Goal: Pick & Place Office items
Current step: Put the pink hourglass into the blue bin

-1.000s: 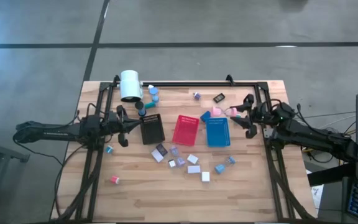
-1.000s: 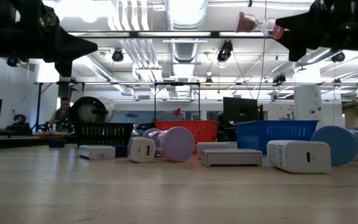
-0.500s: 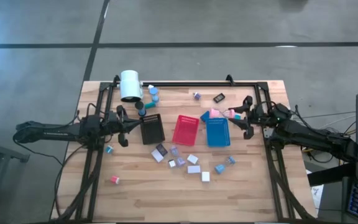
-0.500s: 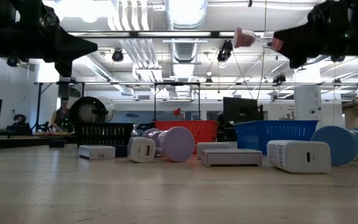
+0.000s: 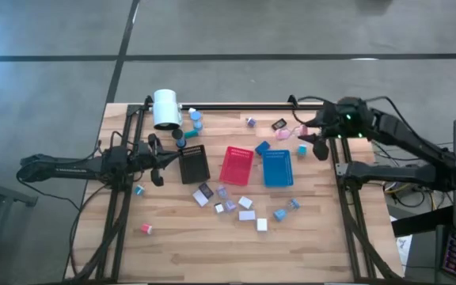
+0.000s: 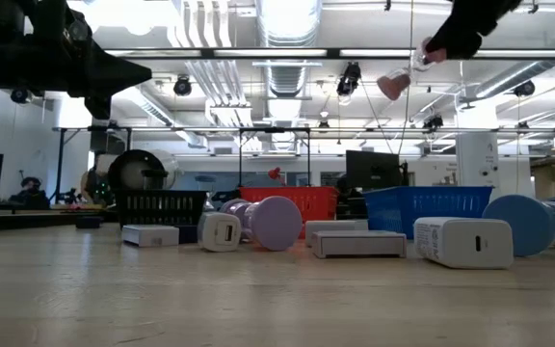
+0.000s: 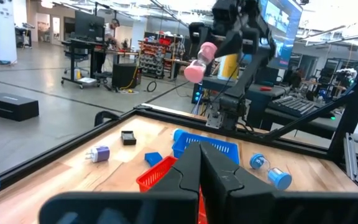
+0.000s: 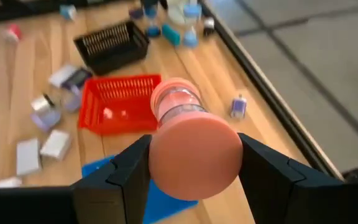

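The right hand [image 5: 309,134] hangs high above the worktop [image 5: 172,237] near its far right corner, fingers clamped on a pink round cap piece [image 8: 191,140]. Below it sit the blue tray [image 5: 277,168], a small blue block [image 5: 302,150] and a black bit [image 5: 279,123]. The red tray [image 5: 237,165] and black tray [image 5: 194,163] stand toward the middle. White and grey blocks [image 5: 246,208] lie scattered toward the near edge. The left hand [image 5: 158,161] waits shut and empty at the left edge, beside the black tray; a white cylinder [image 5: 165,108] lies at the far left corner.
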Action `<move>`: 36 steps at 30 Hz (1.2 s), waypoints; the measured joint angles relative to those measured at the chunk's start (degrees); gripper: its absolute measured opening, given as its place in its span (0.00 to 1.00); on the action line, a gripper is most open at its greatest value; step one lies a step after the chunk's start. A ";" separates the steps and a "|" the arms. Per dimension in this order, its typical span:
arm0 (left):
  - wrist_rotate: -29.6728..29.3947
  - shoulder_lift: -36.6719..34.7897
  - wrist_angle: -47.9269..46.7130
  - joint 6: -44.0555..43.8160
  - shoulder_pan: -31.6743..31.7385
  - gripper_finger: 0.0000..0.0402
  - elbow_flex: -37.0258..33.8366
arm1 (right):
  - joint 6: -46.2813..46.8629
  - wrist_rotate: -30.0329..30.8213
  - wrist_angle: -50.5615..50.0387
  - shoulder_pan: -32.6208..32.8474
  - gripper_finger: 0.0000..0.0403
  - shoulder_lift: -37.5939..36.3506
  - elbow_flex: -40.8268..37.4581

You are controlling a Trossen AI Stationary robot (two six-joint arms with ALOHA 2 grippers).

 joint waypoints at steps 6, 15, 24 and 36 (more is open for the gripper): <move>-0.02 0.00 0.02 0.00 0.00 0.01 0.01 | -4.27 -0.20 -12.60 0.00 0.48 12.62 11.53; -0.17 0.00 -0.01 0.00 0.00 0.01 0.02 | -7.02 -0.30 -24.15 0.00 0.48 30.72 19.28; -0.17 0.00 -0.01 0.02 -0.02 0.01 0.02 | -7.09 -0.51 -25.42 2.58 0.48 42.13 22.21; -0.13 0.00 -0.05 -0.22 -0.02 0.01 0.01 | -5.86 1.32 -25.86 6.56 0.48 51.62 24.10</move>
